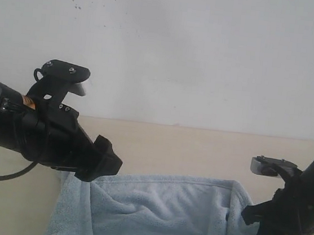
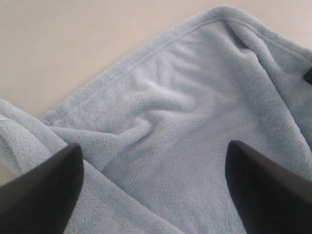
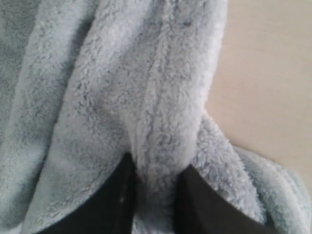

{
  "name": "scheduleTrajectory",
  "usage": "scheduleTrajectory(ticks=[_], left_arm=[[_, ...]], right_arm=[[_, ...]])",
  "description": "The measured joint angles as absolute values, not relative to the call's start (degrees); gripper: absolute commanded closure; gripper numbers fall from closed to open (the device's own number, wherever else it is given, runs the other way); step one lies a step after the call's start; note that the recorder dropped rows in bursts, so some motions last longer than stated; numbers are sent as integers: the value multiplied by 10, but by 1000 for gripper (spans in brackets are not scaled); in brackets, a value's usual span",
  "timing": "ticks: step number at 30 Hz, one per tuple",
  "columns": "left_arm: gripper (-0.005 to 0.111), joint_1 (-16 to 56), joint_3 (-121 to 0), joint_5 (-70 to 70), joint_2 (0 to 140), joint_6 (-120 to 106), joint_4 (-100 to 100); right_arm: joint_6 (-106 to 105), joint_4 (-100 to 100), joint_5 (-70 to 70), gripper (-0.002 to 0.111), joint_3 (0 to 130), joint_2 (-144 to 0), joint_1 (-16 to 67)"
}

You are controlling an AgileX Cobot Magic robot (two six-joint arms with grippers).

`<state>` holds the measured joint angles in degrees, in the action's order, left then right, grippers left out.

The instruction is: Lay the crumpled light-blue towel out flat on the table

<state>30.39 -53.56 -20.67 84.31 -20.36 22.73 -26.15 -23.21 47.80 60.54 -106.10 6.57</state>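
Right wrist view shows the right end effector point(image 3: 157, 165) pinching a fold of the towel point(image 3: 97, 87) at its right edge; the left end effector point(image 2: 153, 146), spread wide, hovers over its left part on the near tabletop point(image 1: 170, 147).

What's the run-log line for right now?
right end effector: pinching towel fold | left end effector: open above towel | towel: rumpled on table
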Motion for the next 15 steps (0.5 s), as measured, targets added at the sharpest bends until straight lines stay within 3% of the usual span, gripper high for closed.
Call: scheduleTrajectory(ticks=[11,15], left_arm=[[31,304,-536,-205,843,-205,230],[31,304,-536,-203,854,-205,230]], right_arm=[[-273,-230,511,108,605,-1020,66],[-251,-184,454,108,605,-974,66]])
